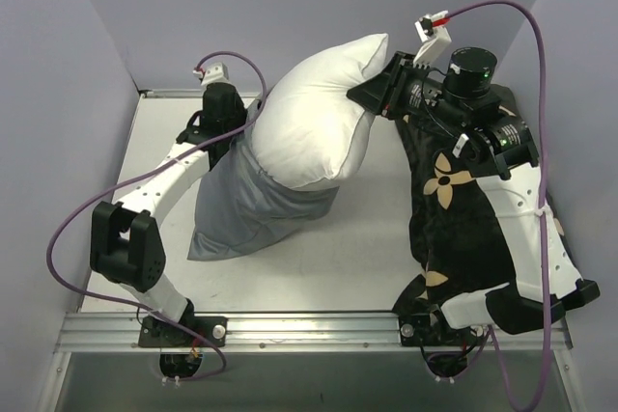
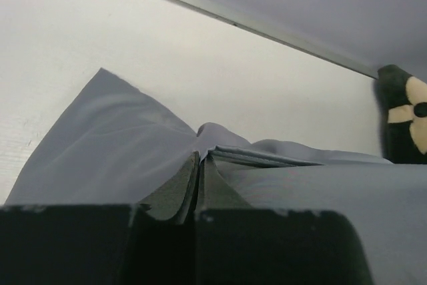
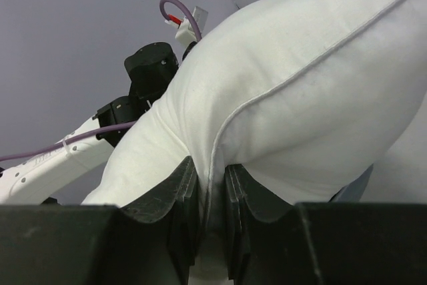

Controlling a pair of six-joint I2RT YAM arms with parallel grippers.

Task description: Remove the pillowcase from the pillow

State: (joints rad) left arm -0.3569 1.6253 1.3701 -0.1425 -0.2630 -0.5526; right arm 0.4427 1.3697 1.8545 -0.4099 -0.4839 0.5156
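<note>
Right now I am watching the pillow (image 1: 323,113) rising at a slant over the middle of the table (image 1: 357,248). Its upper part is showing bare and white, and its lower end is sitting inside the grey pillowcase (image 1: 241,214), which is slumping onto the tabletop left of centre. My right gripper (image 1: 379,86) is pinching the middle of the pillow's raised right end; on its wrist view the fingers (image 3: 177,191) are clamping the piped seam. My left gripper (image 1: 249,127) is pressing together on a fold of the pillowcase, with grey cloth caught between the pads (image 2: 181,193). A black cushion with tan flowers (image 1: 446,205) is lying under the right arm, just beside the pillow.
</note>
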